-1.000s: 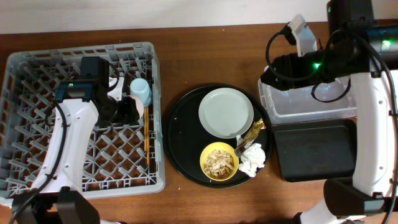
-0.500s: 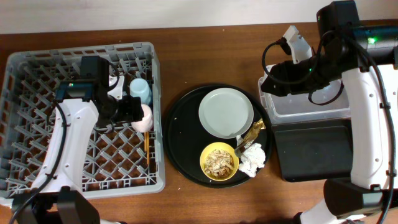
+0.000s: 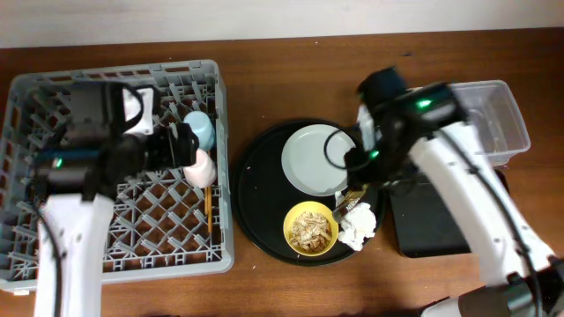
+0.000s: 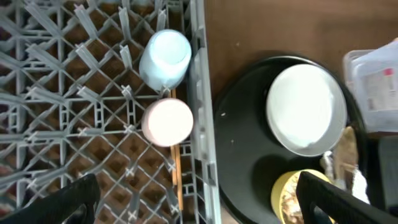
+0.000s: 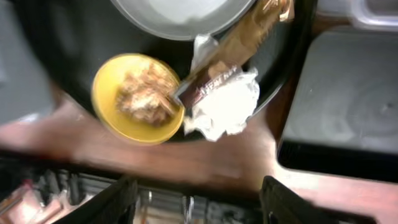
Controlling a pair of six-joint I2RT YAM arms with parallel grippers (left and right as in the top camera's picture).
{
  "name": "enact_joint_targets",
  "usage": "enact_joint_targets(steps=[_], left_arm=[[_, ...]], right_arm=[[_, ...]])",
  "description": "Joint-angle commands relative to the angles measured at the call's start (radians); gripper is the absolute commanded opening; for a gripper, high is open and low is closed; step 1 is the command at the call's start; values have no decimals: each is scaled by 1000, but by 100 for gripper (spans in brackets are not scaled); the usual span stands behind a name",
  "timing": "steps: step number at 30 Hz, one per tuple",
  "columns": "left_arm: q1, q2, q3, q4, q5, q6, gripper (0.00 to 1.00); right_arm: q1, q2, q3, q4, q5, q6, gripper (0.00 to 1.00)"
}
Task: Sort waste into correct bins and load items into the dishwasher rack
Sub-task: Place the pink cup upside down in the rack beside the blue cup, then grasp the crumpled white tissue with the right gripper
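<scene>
Right wrist feed is motion-smeared; I can't read the wrapper (image 5: 233, 53). Overhead, the right arm (image 3: 458, 185) hides much of the black tray (image 3: 414, 231). Left wrist crops the yellow bowl (image 4: 283, 194) at five o'clock.

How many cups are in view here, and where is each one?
2. The blue cup is in the dishwasher rack near its right edge, and the pink cup is right beside it. The left arm covers part of the rack, so another could be hidden.
</scene>
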Motion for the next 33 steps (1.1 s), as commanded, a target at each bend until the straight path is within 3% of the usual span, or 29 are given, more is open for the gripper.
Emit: enact_joint_targets(steps=[1, 10, 18, 19, 20, 22, 23, 33], left_arm=[[3, -32, 11, -14, 17, -13, 99], [3, -29, 11, -14, 17, -13, 99], [3, -29, 11, -14, 17, -13, 99], [3, -29, 11, -14, 17, -13, 99], [3, -29, 11, -14, 17, -13, 100], [3, -29, 11, -14, 17, -13, 99], [3, -29, 11, -14, 17, -13, 99], [3, -29, 11, -14, 17, -13, 99]], right_arm=[[30, -6, -198, 108, 82, 127, 65], [30, -5, -549, 481, 80, 254, 68], [30, -5, -682, 703, 79, 261, 69], [30, -5, -682, 710, 78, 261, 65], [30, -5, -682, 711, 78, 261, 53], [30, -5, -681, 705, 79, 260, 14], [30, -5, -681, 699, 78, 260, 4], [-11, -105, -356, 408, 101, 169, 4]])
